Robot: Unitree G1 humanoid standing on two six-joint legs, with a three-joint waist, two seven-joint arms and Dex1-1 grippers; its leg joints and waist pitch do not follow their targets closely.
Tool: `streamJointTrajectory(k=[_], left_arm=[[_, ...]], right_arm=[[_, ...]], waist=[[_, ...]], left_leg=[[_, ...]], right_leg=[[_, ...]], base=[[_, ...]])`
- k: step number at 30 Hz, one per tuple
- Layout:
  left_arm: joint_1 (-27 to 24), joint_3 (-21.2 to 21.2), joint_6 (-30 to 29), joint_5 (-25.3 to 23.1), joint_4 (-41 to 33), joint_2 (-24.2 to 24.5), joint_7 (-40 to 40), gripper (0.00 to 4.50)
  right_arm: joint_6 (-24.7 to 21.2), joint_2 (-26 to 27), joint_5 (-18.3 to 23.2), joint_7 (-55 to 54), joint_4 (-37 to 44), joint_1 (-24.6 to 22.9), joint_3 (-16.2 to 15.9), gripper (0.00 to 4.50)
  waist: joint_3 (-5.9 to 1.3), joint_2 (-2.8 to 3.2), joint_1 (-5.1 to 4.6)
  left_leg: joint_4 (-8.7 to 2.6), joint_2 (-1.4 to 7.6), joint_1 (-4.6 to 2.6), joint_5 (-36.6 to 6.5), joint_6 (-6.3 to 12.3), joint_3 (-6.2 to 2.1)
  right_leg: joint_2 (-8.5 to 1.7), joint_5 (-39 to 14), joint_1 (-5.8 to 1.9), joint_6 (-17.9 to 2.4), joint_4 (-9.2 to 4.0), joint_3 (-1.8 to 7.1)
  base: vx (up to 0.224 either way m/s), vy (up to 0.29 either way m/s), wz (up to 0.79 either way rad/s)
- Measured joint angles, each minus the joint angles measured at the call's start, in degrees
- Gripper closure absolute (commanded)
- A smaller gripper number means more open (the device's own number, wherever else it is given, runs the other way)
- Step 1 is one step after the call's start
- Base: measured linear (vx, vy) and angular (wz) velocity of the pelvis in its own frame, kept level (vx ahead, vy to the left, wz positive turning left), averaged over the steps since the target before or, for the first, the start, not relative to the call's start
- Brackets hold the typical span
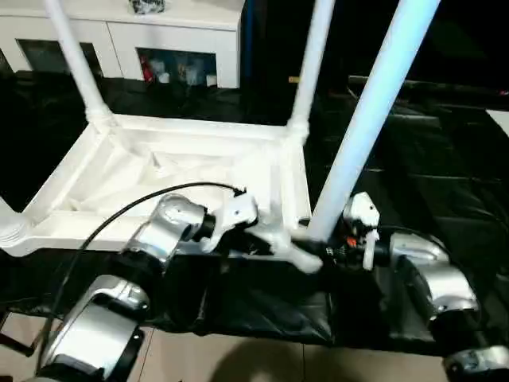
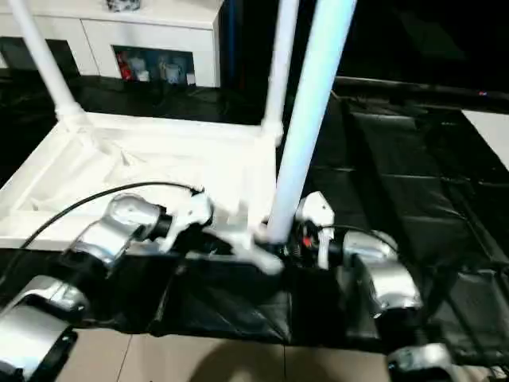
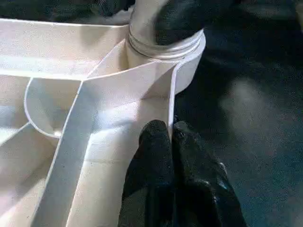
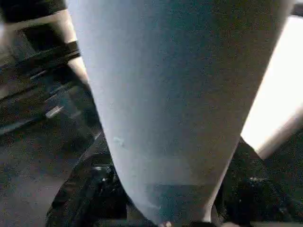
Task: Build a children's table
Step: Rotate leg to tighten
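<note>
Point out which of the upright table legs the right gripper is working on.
The nearest leg, at the near right corner of the upturned table top. The right gripper is at its base; the other legs stand apart from it.

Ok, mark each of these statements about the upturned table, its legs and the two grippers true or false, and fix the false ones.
1. The table top lies upside down with its ribbed underside up. True.
2. The left gripper is spread wide open above the floor. False: its fingers are shut together on the top's thin rim wall.
3. The right gripper is at the base of the near leg. True.
4. The near leg lies flat on the black mat. False: it stands up at the near corner socket, leaning a little.
5. The two far corners have no legs. False: two far legs stand in them.
</note>
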State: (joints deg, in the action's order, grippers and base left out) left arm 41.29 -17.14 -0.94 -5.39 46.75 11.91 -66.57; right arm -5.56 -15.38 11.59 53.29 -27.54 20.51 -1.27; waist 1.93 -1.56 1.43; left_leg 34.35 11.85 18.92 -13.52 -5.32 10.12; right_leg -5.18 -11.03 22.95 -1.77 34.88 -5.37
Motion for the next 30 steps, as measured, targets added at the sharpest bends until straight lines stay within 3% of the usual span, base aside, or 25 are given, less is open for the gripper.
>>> streamJointTrajectory(k=[11,13,21,30], left_arm=[[1.9,1.1,-2.5,-3.3,3.8,-7.1,17.6,4.50],[1.9,1.1,-2.4,-3.4,3.8,-7.3,18.4,4.50],[1.9,0.7,-0.6,-3.5,3.8,-7.2,17.1,4.50],[1.3,-0.2,4.5,-3.1,2.9,-3.9,10.4,4.50]], right_arm=[[3.5,9.0,-5.6,-27.9,-10.3,7.2,4.4,2.52],[4.1,9.7,-6.9,-30.0,-10.9,7.6,4.4,1.98],[5.9,7.9,-6.9,-25.6,-10.5,6.3,3.5,1.17],[3.6,-6.6,-0.9,-2.0,0.3,-2.9,2.2,0.50]], waist=[[-0.22,-0.34,-2.41],[-0.28,-0.48,-2.51],[-0.28,-0.44,-2.39],[0.10,0.31,-1.02]], left_leg=[[0.00,-0.04,0.03,0.0,-0.01,-0.15],[0.00,-0.05,0.05,0.0,-0.01,-0.16],[-0.08,-0.05,0.11,0.0,0.00,-0.15],[-0.23,0.00,0.21,0.2,0.34,-0.11]], right_leg=[[0.02,-0.2,-0.07,0.4,-0.07,-0.04],[0.02,-0.2,-0.07,0.4,-0.07,-0.04],[0.01,0.0,-0.06,0.1,-0.11,-0.03],[0.02,-0.3,0.01,0.5,-0.11,-0.05]], base=[[0.000,0.000,0.00],[0.000,0.000,0.00],[0.000,0.000,0.00],[0.000,0.000,0.00]])
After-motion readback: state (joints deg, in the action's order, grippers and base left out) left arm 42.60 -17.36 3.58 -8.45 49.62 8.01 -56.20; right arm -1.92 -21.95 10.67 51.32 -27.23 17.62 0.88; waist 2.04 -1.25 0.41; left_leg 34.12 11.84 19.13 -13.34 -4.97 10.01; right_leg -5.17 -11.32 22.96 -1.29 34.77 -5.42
